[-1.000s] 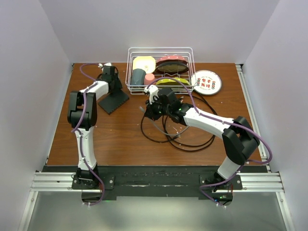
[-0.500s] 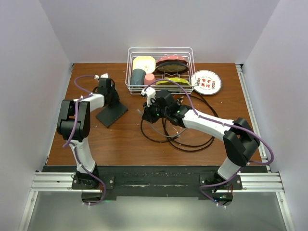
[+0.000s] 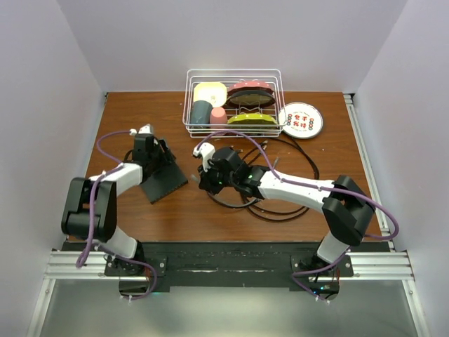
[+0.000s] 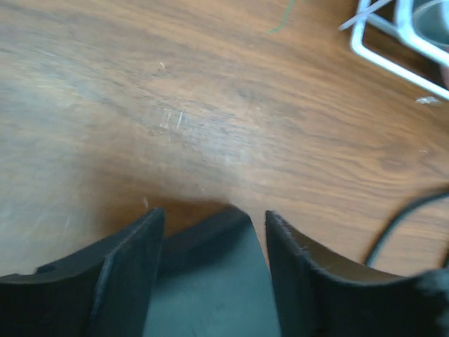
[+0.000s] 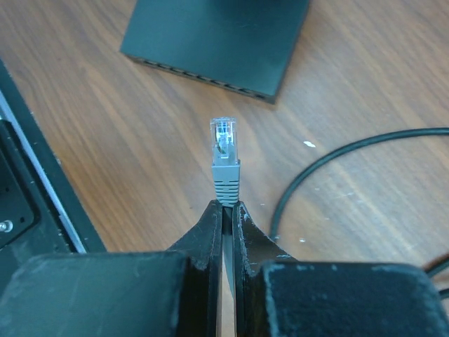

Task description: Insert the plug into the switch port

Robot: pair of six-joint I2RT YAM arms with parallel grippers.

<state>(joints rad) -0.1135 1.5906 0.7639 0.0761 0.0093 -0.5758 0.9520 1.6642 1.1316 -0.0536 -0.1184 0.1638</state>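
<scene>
Nearing switch [image 3: 165,182] — right gripper [image 5: 226,207], plug [image 5: 224,158] pinched, has moved leftward.

The switch [image 5: 217,42] is cut off by the right wrist view's top edge.

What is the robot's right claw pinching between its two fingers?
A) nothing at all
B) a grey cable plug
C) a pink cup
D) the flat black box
B: in the right wrist view the plug sticks out from the tip of the right gripper, whose jaws are closed on its base, while the switch lies ahead, apart from it.
</scene>
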